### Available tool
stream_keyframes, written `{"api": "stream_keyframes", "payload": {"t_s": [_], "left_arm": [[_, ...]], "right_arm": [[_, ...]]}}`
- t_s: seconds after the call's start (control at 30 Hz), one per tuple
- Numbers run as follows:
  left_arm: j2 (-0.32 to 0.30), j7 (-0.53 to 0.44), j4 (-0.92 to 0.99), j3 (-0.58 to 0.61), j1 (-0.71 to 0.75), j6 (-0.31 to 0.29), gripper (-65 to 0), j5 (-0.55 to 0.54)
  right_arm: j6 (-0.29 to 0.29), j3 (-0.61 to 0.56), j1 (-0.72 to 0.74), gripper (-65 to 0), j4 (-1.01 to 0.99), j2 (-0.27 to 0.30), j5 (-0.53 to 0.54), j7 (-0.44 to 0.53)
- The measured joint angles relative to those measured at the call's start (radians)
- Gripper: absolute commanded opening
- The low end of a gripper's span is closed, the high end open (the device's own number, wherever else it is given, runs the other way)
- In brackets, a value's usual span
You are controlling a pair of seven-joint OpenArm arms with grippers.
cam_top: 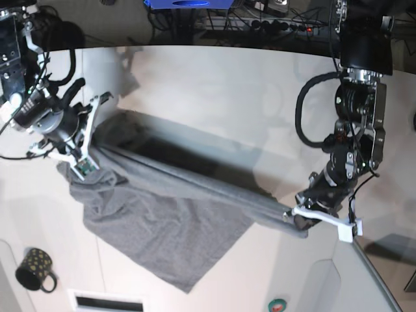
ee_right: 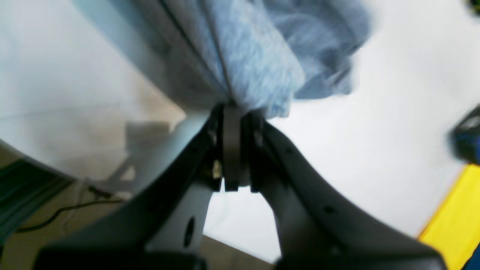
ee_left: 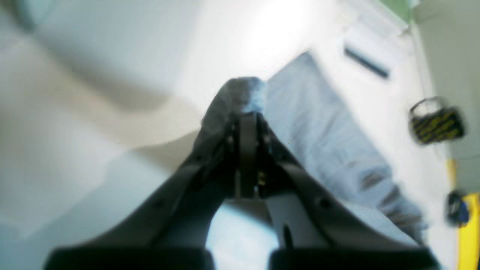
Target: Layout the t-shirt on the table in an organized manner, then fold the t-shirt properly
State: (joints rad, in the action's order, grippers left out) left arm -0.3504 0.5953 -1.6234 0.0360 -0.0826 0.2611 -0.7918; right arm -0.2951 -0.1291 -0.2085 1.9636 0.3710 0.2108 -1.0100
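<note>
i have the t-shirt [cam_top: 162, 214] strung between both arms above the table [cam_top: 214, 91], one edge pulled into a taut rope-like band running across the base view, while the rest of the cloth hangs down from that band and drapes onto the tabletop in a loose, wrinkled flap toward the near edge. the left gripper [ee_left: 247, 116] is clenched on a small bunch of grey fabric, its jaws pressed together with cloth poking out above the tips; the right gripper [ee_right: 232, 108] is likewise clamped tight on a gathered fold, the fabric fanning out from the pinch. a dark mug [cam_top: 34, 270] with pale dots sits near the corner, apart from the shirt. to my eye this cloth is light and very soft: it sags wherever it is not held under tension, and it bunches rather than keeping any shape, so it will follow whatever i drag and crease easily. it should not slip much in a firm pinch, but a thin pinch of a single layer could pull out if i tug hard. i judge the best holds are at corners or seams, shoulders or hem, so the body hangs flat. i cannot tell from these blurred wrist views exactly which part of the shirt each jaw has.
</note>
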Motion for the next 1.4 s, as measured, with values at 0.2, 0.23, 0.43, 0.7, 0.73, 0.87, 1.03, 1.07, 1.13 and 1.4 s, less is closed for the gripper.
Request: {"api": "stream_keyframes", "payload": {"t_s": [0.2, 0.23, 0.43, 0.7, 0.73, 0.87, 1.03, 1.07, 1.13, 1.4], "left_arm": [[-0.025, 0.000, 0.017, 0.003, 0.178, -0.003, -65.0, 0.089], [-0.025, 0.003, 0.021, 0.003, 0.197, -0.002, -65.0, 0.128], [-0.003, -0.015, 0.014, -0.012, 0.239, -0.002, -65.0, 0.220], [-0.010, -0.023, 0.019, -0.180, 0.222, 0.005, -65.0, 0.238], [-0.012, -0.023, 0.019, -0.185, 0.214, 0.005, -65.0, 0.238], [-0.013, -0.023, 0.019, -0.187, 0.209, 0.002, -65.0, 0.238], [-0.015, -0.016, 0.020, -0.192, 0.216, 0.005, -65.0, 0.238], [-0.016, -0.018, 0.020, -0.192, 0.214, 0.005, -65.0, 0.238], [-0.015, -0.019, 0.020, -0.192, 0.213, 0.004, -65.0, 0.238], [-0.016, -0.019, 0.020, -0.192, 0.227, 0.005, -65.0, 0.238]], "right_arm": [[-0.001, -0.030, -0.014, -64.8, -0.191, -0.037, 0.001, 0.061], [-0.001, -0.032, -0.004, -64.8, -0.216, -0.043, 0.008, 0.069], [0.000, -0.174, 0.120, -64.8, -0.254, -0.056, -0.017, -0.014], [0.001, -0.222, 0.142, -57.9, -0.351, -0.270, -0.020, -0.016], [0.001, -0.222, 0.145, -51.0, -0.373, -0.284, -0.027, -0.009], [0.000, -0.218, 0.126, -21.0, -0.364, -0.309, -0.034, -0.011], [0.000, 0.170, -0.048, -15.0, -0.117, -0.378, -0.024, 0.195], [0.011, 0.268, -0.060, -15.0, -0.122, -0.410, -0.043, 0.223], [0.019, 0.406, -0.060, -14.9, -0.173, -0.449, -0.047, 0.233], [-0.154, 0.530, -0.002, -14.7, -0.488, -0.470, 0.158, 0.238]]}}
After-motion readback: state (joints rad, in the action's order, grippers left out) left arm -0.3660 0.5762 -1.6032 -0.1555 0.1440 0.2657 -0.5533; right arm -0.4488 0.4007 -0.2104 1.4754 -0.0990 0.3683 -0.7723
